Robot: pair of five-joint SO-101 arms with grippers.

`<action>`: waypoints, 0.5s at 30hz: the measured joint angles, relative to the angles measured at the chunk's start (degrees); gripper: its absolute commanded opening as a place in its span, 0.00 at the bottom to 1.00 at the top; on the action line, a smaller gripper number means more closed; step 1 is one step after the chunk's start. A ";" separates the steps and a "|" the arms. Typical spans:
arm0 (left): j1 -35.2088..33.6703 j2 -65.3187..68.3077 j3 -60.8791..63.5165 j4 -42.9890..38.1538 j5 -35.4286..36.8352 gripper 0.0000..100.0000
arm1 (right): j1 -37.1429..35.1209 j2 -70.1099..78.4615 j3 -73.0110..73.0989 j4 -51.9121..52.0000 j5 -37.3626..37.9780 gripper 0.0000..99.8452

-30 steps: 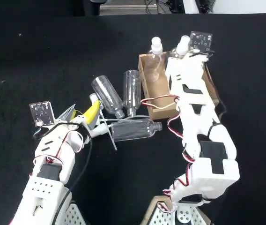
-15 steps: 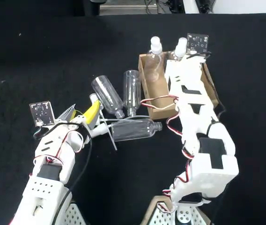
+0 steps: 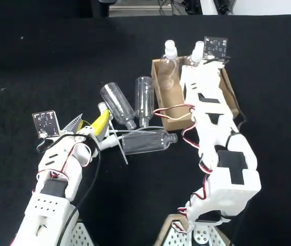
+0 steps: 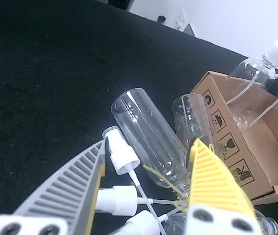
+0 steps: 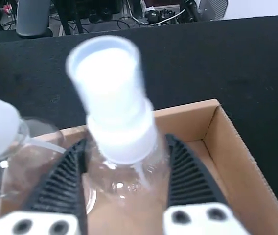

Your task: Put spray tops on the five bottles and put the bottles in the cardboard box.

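Black tablecloth (image 3: pixel 33 61) underneath, cables (image 3: pixel 168 6) along the top edge; right gripper (image 5: pixel 125 144) clamps a capped bottle (image 5: pixel 112 98), left gripper (image 4: pixel 149 143) gapes empty.

I am holding my gripper (image 4: pixel 149 144) wide open just above the black counter (image 4: pixel 41 73), the grey finger (image 4: pixel 75 181) on one side and the yellow finger (image 4: pixel 212 181) on the other. Three white spray tops (image 4: pixel 121 152) with thin dip tubes are lying between my fingers. Just beyond them two clear uncapped bottles (image 4: pixel 151 134) are lying side by side, their bases pointing away from me. The farther one is resting near the cardboard box (image 4: pixel 227 147). A capped bottle (image 4: pixel 254 73) is standing tilted inside that box.
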State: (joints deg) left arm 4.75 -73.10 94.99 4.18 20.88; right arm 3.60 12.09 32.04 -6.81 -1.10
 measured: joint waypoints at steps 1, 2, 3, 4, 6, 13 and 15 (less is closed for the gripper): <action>0.00 0.00 0.00 0.00 0.00 0.27 | -0.18 0.00 0.00 0.00 0.00 0.20; 0.00 0.00 0.00 0.00 0.00 0.27 | -0.26 0.00 0.00 0.00 0.00 0.21; 0.00 0.00 0.00 0.00 0.00 0.27 | -0.26 0.00 0.00 0.00 0.00 0.22; 0.00 0.00 0.00 0.00 0.00 0.27 | -0.26 0.00 0.00 0.00 0.00 0.22; 0.00 0.00 0.00 0.00 0.00 0.27 | -0.18 0.18 0.00 0.00 0.00 0.22; 0.00 0.00 0.00 0.00 0.00 0.27 | -0.09 0.70 0.00 0.00 0.00 0.22; 0.00 0.00 0.00 0.00 0.00 0.27 | -0.09 0.79 0.00 0.00 0.00 0.22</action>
State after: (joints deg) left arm 4.75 -73.10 94.99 4.18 20.88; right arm 3.52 12.88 32.04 -6.81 -1.10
